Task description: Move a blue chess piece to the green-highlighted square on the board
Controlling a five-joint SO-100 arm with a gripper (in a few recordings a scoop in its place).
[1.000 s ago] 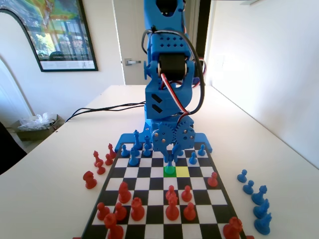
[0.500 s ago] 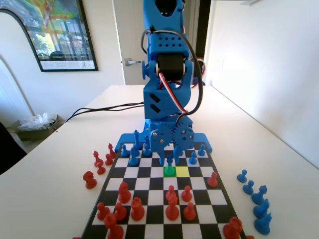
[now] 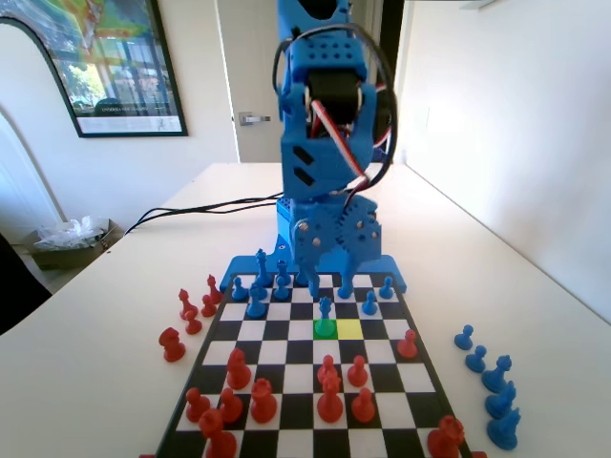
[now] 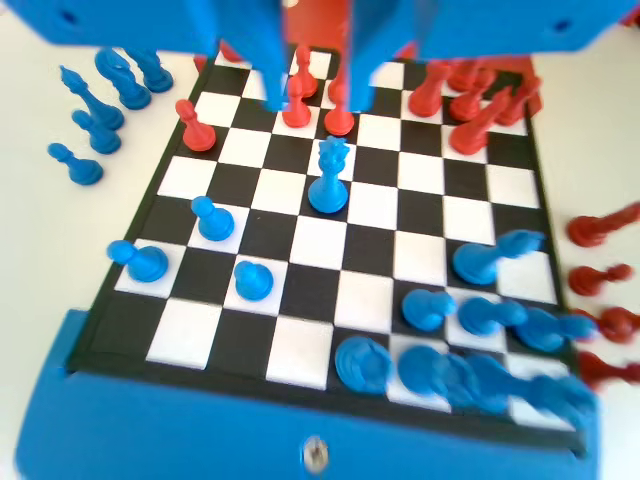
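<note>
Standing upright on the green-highlighted square (image 3: pixel 326 328), the blue chess piece (image 3: pixel 326 309) is free of me. My jaws (image 3: pixel 328 283) hang parted and empty above it, toward my end of the board (image 3: pixel 286 412). From the wrist view the piece (image 4: pixel 328 178) lies below and between them, its long axis vertical, so a straight lift should clear it.

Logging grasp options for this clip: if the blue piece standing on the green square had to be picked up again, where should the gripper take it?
Probably from straight above, closing on the slim stem under the top of the blue chess piece. It stands upright on the green-highlighted square with free squares around it.
</note>
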